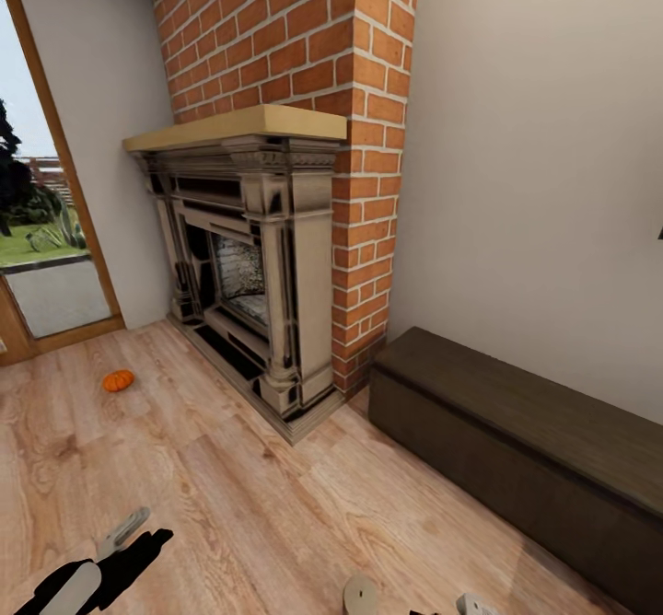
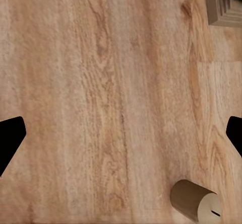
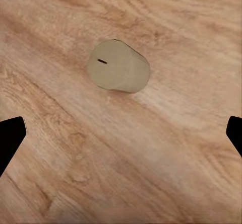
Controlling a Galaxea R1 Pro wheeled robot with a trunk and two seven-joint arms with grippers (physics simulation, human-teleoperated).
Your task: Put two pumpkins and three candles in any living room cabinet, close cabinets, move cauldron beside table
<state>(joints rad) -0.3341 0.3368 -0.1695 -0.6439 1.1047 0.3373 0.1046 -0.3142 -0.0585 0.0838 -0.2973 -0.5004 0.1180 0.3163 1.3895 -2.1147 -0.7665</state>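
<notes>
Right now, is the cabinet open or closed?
Closed, as far as shown. The cabinet by the wall shows a flat, flush front with no drawer pulled out; its far right end is cut off.

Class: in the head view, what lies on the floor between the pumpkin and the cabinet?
Between the pumpkin and the cabinet stands the fireplace base; head view.

Cabinet (image 1: 516, 431): right end runs off the picture's right edge.
Candles (image 1: 361, 595): one cut by the near edge.
Left gripper (image 1: 124, 530): fingertips wide apart.
</notes>
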